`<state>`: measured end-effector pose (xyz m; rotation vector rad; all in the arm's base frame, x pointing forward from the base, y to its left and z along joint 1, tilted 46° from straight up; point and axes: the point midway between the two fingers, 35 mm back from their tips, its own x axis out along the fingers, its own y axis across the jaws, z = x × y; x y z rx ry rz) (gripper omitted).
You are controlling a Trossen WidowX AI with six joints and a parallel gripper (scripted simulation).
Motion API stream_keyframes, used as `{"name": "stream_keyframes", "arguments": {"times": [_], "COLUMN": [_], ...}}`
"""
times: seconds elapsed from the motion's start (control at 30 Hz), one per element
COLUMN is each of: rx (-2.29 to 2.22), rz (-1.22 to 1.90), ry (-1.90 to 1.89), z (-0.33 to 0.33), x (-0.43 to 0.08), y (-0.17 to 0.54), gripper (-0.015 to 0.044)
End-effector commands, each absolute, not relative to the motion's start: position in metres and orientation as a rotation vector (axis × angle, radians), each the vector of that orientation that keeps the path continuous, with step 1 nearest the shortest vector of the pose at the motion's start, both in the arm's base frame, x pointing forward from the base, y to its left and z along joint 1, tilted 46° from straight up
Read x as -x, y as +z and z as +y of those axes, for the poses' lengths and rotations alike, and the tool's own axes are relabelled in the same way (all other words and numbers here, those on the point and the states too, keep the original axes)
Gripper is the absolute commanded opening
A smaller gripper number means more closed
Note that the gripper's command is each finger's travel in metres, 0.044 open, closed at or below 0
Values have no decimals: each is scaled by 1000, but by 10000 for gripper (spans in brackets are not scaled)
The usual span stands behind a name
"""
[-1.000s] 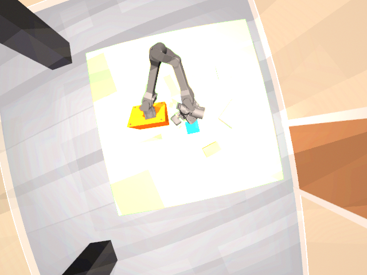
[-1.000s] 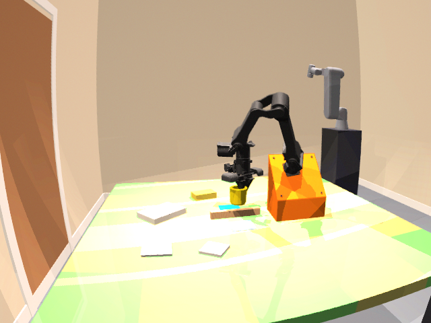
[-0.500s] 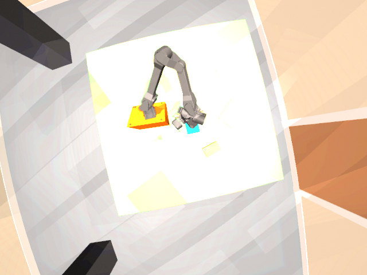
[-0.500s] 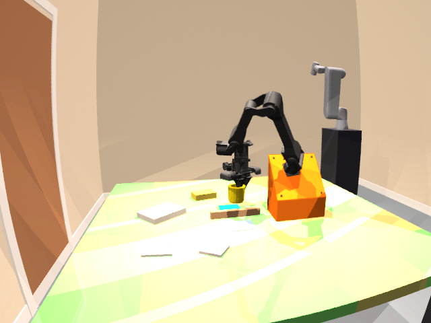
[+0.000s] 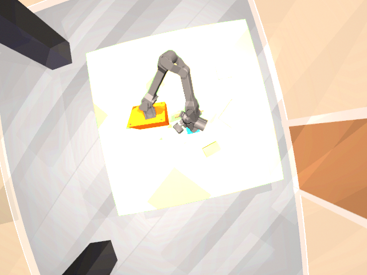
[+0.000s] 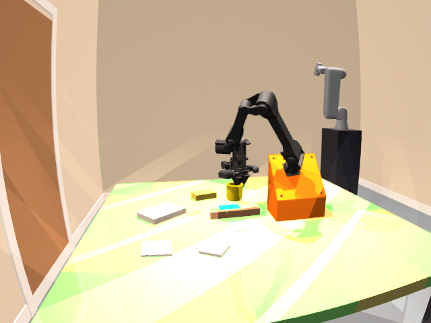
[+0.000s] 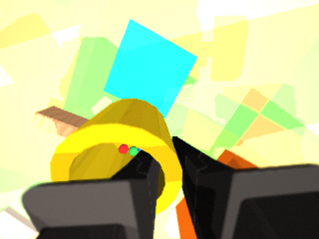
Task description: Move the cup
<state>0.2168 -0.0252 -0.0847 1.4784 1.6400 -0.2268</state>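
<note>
Several marbles [image 7: 128,150] inside the yellow cup [image 6: 234,192] [image 7: 112,133] — end effector [image 6: 239,183] [image 7: 164,141] clamped on its wall.

On the worktop [image 5: 142,165] [image 6: 180,278], a wooden bar [image 6: 234,212] [image 7: 62,119] is the landmark: a cyan pad [image 5: 193,130] [image 6: 229,206] [image 7: 151,65] lies just beside it, an orange base block [image 5: 148,120] [image 6: 297,206] near one end, a yellow block [image 5: 211,148] [image 6: 203,194] beyond the other.

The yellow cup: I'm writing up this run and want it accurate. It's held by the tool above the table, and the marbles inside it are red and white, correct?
Not white: the wrist view shows a red marble and a green one in the yellow cup.
</note>
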Motion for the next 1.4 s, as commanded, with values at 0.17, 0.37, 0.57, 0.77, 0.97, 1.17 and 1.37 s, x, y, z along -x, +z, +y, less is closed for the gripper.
{"name": "stream_keyframes", "arguments": {"times": [0.17, 0.37, 0.57, 0.77, 0.97, 1.17, 1.37], "rx": [-1467, -1467, -1466, -1466, -1466, -1466, -1466], "rz": [1633, 1632, 1632, 1632, 1631, 1631, 1631], "ry": [-227, -227, -227, -227, -227, -227, -227], "z": [-41, -49, -58, -65, -60, -54, -48], "x": [-221, -222, -223, -224, -224, -226, -227], "y": [-96, -103, -111, -117, -122, -128, -135], "gripper": [0, 0, 0, 0, 0, 0, 0]}}
